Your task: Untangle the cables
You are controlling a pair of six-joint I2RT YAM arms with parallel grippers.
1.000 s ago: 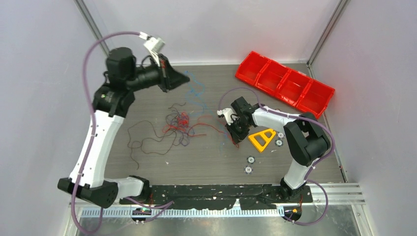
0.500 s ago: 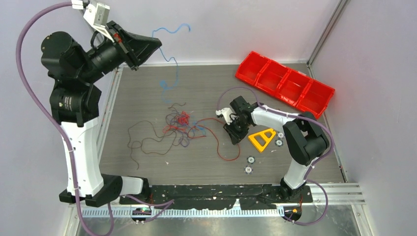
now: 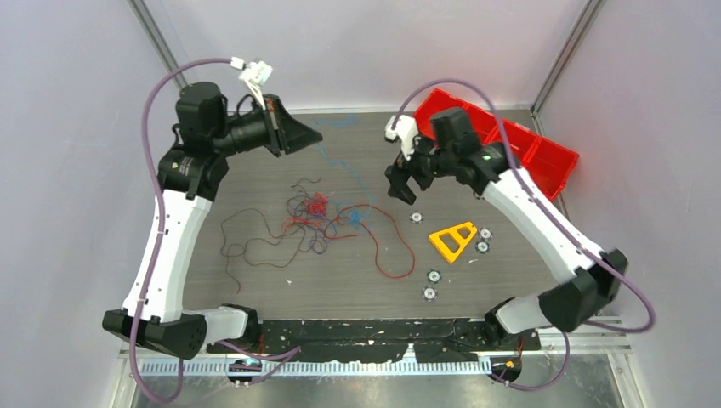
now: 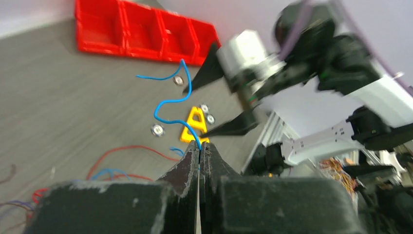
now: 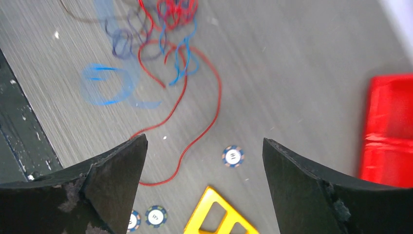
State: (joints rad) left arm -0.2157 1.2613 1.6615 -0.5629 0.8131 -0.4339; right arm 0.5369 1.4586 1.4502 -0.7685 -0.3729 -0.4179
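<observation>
The cables form a small knot of red, blue, purple and dark wires (image 3: 315,208) in the middle of the table. A loose red cable (image 3: 393,251) loops out to its right, and dark strands (image 3: 255,242) trail to its left. My left gripper (image 3: 318,134) hangs at the back left, shut on a blue cable (image 3: 326,163) that runs down to the knot. The left wrist view shows that blue cable (image 4: 163,105) curling out from the shut tips of the left gripper (image 4: 200,146). My right gripper (image 3: 403,189) is raised right of the knot, open and holding nothing. In its own view the right gripper (image 5: 204,141) hangs above the red cable (image 5: 195,131).
A red divided bin (image 3: 510,157) lies at the back right. A yellow triangle piece (image 3: 453,240) lies right of the cables, with several small round chips (image 3: 417,218) scattered around it. Metal posts and white walls close in the table.
The right gripper has opened, risen and moved back from beside the yellow triangle; the red cable now lies loose. The left arm swung high with the blue cable, then came back down.
</observation>
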